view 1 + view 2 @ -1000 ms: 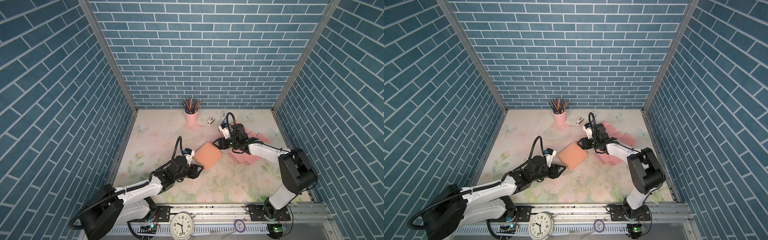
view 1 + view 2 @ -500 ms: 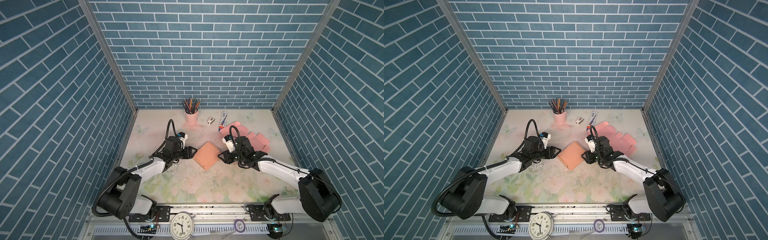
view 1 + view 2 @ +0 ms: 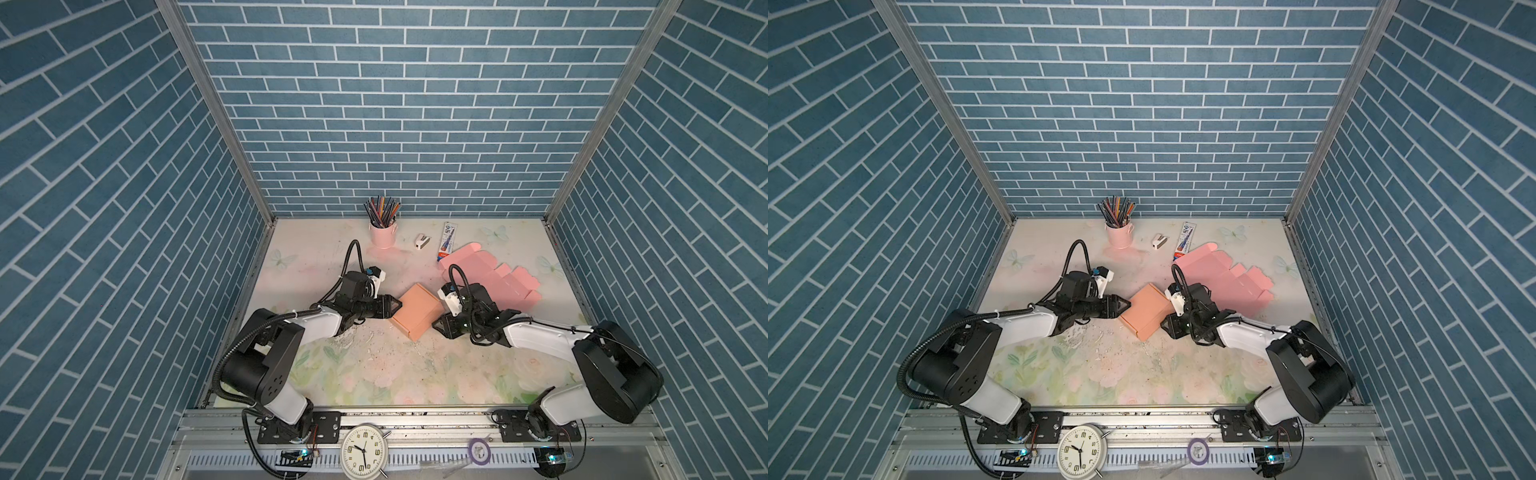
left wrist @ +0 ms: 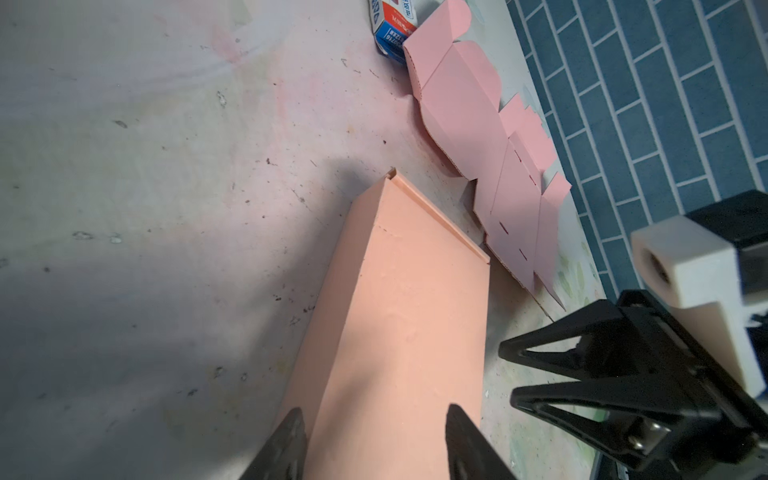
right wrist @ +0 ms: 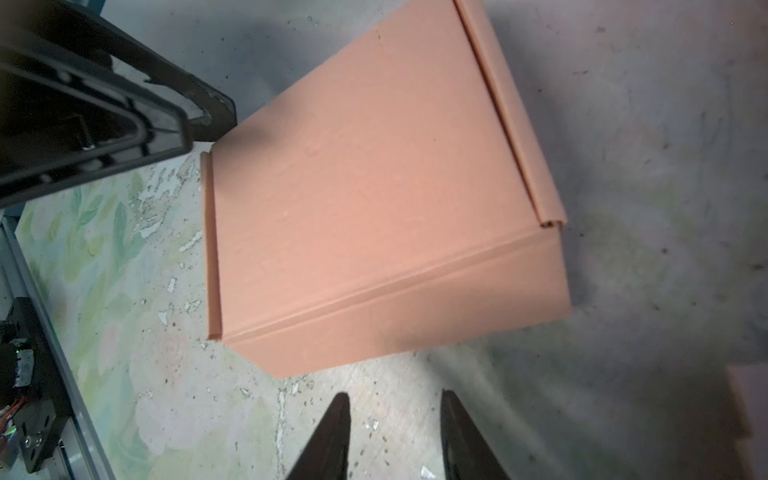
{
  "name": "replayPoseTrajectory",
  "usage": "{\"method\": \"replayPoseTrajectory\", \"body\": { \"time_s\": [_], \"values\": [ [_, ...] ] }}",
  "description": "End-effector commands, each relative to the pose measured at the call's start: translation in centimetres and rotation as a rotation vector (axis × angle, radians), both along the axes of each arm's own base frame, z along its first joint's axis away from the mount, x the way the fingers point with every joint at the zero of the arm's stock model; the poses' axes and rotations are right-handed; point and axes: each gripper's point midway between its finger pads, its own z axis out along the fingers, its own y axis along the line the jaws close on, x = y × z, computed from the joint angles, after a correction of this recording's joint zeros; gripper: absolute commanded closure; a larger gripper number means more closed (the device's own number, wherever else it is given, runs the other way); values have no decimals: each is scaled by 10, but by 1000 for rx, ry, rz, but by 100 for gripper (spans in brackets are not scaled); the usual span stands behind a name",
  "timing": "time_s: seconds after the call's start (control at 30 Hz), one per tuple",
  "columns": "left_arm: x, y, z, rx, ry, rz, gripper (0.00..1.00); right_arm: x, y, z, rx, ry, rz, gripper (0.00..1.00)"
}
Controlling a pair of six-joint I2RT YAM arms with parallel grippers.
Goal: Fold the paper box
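We find the closed paper box (image 3: 417,311) flat on the table (image 3: 374,374). The left gripper (image 3: 395,306), jaws apart, meets its left corner. The right gripper (image 5: 395,436), jaws apart and empty, sits just beside its right edge.

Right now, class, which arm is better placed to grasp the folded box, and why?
Left, probably. The left gripper stands open around a corner of the box; the right gripper, also open, sits short of it with bare table between.

Top views look steeply down from the front; wrist cameras closely share the folded box (image 4: 399,332).
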Motion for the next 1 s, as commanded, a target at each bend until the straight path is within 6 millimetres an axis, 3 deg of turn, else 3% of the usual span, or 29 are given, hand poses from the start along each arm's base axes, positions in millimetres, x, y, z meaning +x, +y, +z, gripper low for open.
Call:
{"method": "replayPoseTrajectory", "body": {
  "time_s": [0.0, 0.6, 0.97],
  "values": [
    [-8, -3, -1, -18, -5, -10, 45, 11, 7, 2, 11, -15, -17, 63],
    [-49, -8, -6, -2, 7, -37, 48, 29, 25, -8, 21, -13, 14, 64],
    [-63, -9, -9, -10, 18, -52, 48, 20, 50, -8, 56, -1, 70, 64]
  ]
}}
